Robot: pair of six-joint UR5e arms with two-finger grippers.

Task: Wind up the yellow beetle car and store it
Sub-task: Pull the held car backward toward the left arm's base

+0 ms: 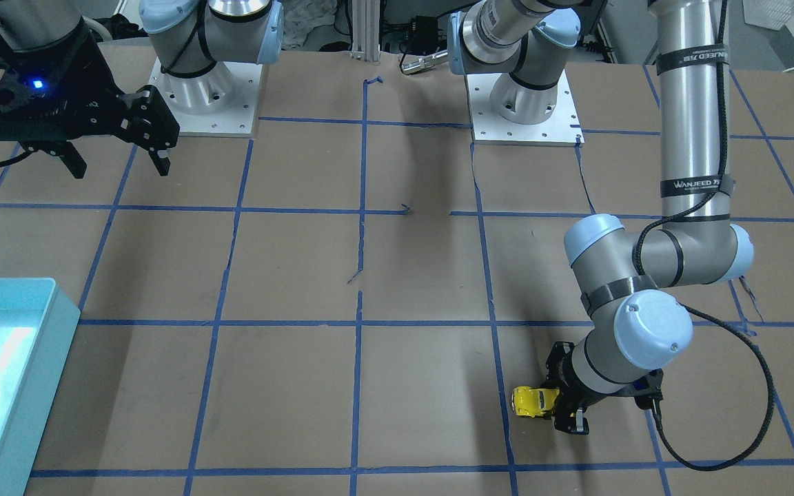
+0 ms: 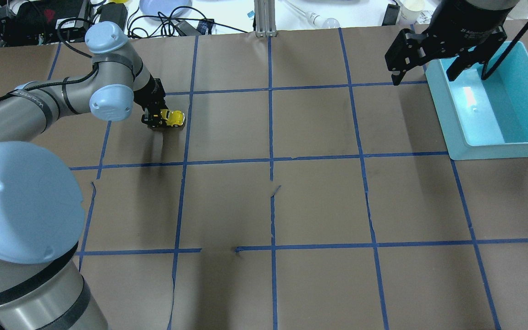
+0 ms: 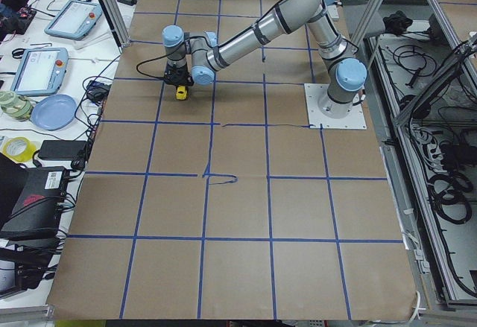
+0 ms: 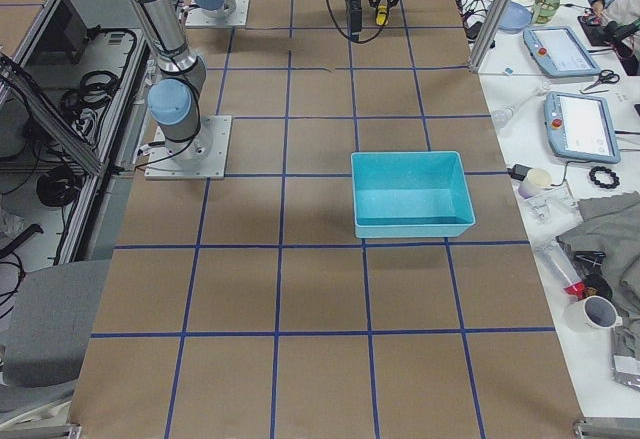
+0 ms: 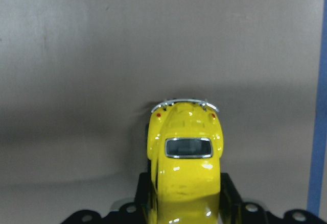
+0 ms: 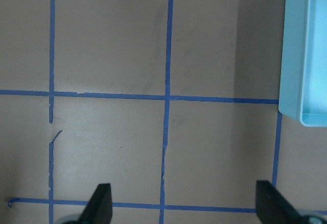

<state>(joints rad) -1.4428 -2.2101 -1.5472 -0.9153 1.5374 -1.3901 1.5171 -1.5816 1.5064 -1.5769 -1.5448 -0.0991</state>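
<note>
The yellow beetle car [image 2: 173, 118] sits low on the brown table at the far left. It also shows in the front view [image 1: 532, 401] and the left wrist view [image 5: 185, 157], its rear end pointing away from the camera. My left gripper [image 2: 157, 120] is shut on the car, with a finger [image 5: 231, 193] on each side of its body. My right gripper [image 2: 424, 68] is open and empty, held high near the left rim of the light blue bin [image 2: 497, 145]. Its fingertips [image 6: 99, 203] show spread wide in the right wrist view.
The table is brown paper with a blue tape grid [image 2: 271, 160]. The light blue bin [image 1: 59, 324] stands at the far right of the robot and looks empty. Cables, tablets and clutter lie beyond the table's far edge.
</note>
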